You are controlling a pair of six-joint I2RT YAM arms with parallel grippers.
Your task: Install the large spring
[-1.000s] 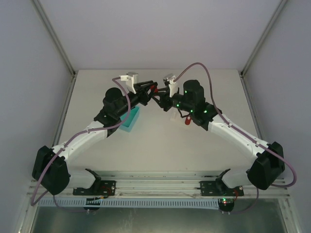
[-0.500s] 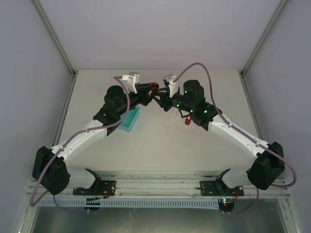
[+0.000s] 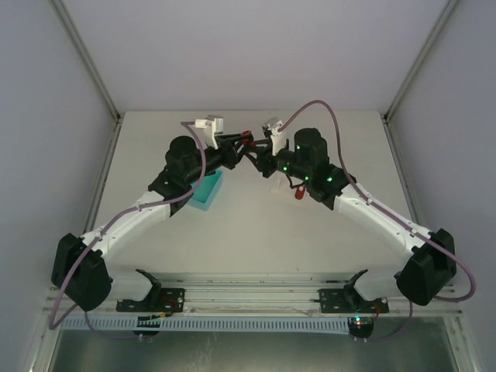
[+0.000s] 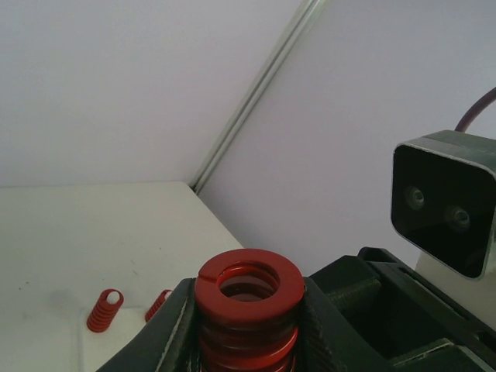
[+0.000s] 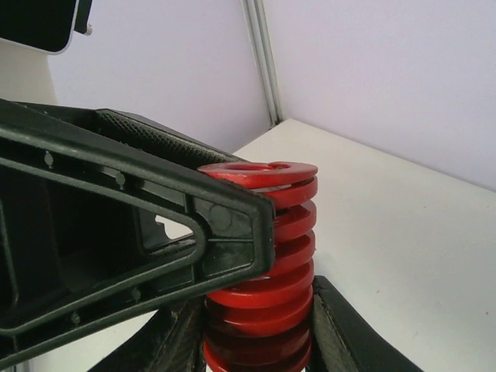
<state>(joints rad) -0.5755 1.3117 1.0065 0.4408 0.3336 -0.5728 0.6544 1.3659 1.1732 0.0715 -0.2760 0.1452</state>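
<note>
Upper centre of the top view, the arms meet nose to nose. The left gripper is closed snugly on the large spring, and the right gripper is opening around its lower coils. It looks like a mid-air handover to re-grip for installing.

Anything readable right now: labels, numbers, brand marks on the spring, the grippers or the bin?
None: no text is readable. The large spring, left gripper, right gripper and teal bin show bare surfaces. The green dots on the right arm are lights, not characters.
</note>
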